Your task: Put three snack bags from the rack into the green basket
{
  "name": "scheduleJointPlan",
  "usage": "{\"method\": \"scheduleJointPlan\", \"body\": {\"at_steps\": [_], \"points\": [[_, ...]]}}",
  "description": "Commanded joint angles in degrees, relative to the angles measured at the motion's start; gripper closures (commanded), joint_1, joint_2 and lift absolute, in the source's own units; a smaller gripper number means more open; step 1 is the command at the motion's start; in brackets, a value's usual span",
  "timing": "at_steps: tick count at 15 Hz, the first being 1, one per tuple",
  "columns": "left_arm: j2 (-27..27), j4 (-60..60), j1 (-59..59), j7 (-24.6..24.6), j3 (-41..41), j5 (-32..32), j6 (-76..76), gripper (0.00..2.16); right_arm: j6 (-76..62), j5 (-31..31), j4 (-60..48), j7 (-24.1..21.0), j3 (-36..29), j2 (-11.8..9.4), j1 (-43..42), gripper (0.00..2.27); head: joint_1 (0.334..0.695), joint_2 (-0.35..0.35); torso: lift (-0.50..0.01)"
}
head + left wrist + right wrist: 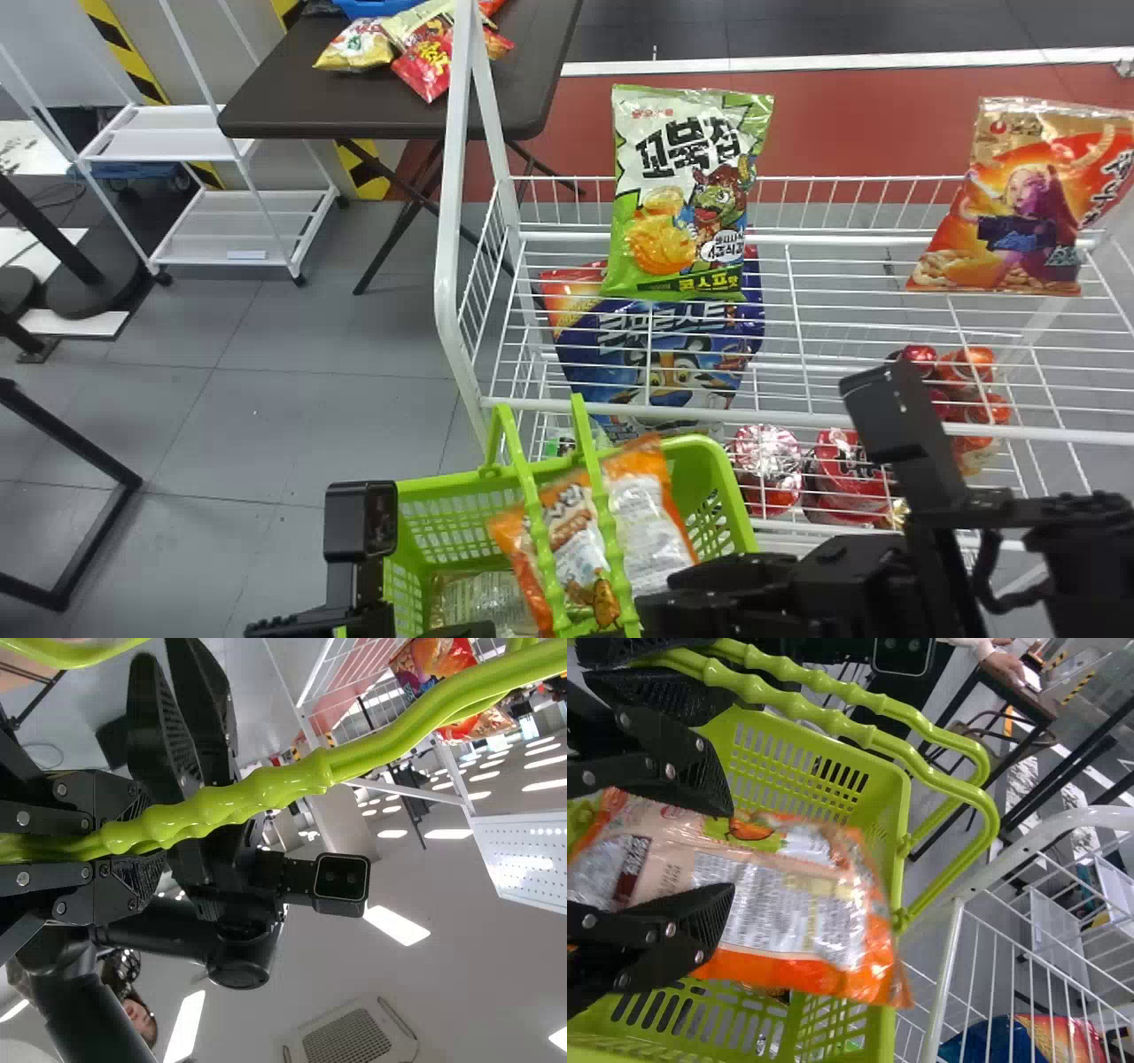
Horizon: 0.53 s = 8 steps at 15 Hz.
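Centrally at the lower edge of the head view: green basket (740, 496), handles (540, 523) upright. Contents: orange-and-white snack packaging (567, 532), one bag or two, cannot tell, above a transparent-looking pack (483, 598). Right tool (664, 592), lower centre, over the basket: fingers spread wide, orange-and-white packaging visible between them; contact unclear. Left tool (465, 631), bottom edge, closed around the handles. White wire rack (797, 237), centre to right: upper basket holds a green-and-white snack bag (687, 190) left of centre and a red-orange snack bag (1028, 199) at upper right; lower level holds a blue snack bag (660, 346) and red-topped packs (850, 470). Upper left, dark surface (292, 93): assorted snack bags (359, 44) beside a blue container (376, 7).
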Motion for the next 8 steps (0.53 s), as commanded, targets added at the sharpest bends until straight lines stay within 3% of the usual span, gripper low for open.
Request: {"method": "scheduleJointPlan", "body": {"at_steps": [1, 3, 4, 7, 8], "points": [[-0.1, 0.0, 0.0, -0.1, 0.1, 0.0, 0.0, 2.15, 0.0, -1.0, 0.1, -0.3, -4.4, 0.2, -0.2, 0.05, 0.695, 0.105, 0.0], [-0.1, 0.0, 0.0, -0.2, 0.2, 0.0, 0.0, 2.15, -4.4, 0.0, 1.5, -0.1, -8.5, 0.3, -1.0, 0.05, 0.695, 0.072, 0.0], [-0.1, 0.1, 0.0, -0.4, 0.3, 0.1, 0.0, 2.15, -9.1, 1.4, 3.2, 0.2, -10.4, 0.1, -1.4, 0.04, 0.695, 0.021, 0.0], [-0.1, 0.2, 0.0, -0.4, 0.4, 0.3, 0.0, 2.15, -21.1, 10.1, 7.9, 0.4, -12.6, -1.2, -2.9, 0.04, 0.695, -0.072, 0.0], [-0.1, 0.3, 0.0, -0.5, 0.4, 0.4, 0.0, 2.15, -25.8, 12.9, 10.3, 0.1, -12.6, -1.8, -3.6, 0.04, 0.695, -0.132, 0.0]]}}
